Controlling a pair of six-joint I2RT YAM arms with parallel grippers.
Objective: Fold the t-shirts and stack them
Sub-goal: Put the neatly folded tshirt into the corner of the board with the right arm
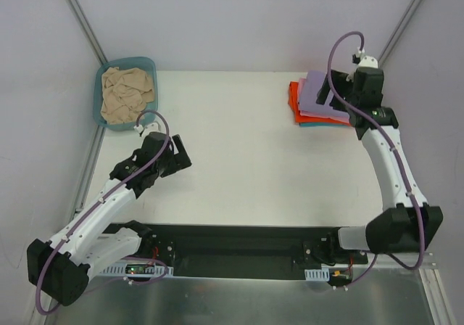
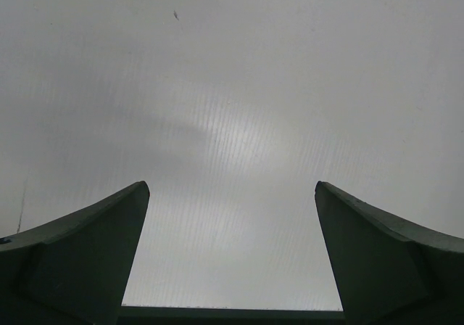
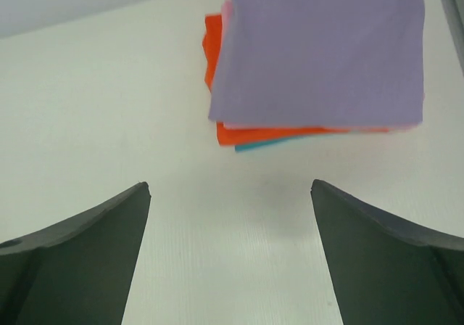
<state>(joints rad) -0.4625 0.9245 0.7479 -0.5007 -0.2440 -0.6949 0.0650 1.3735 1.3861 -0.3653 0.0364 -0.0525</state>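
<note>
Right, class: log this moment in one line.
folded stack far right, lavender t-shirt on top | beige t-shirt crumpled in basin | left gripper open, empty | right gripper open, empty

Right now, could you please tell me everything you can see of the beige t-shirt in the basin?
The beige t-shirt looks like plain, soft cloth. It lies unfolded, crumpled into a loose heap that fills the teal plastic basin at the far left corner of the table. Its creases hide the sleeves and collar. Only the basin touches it. The left end effector is open over bare table, apart from it.
</note>
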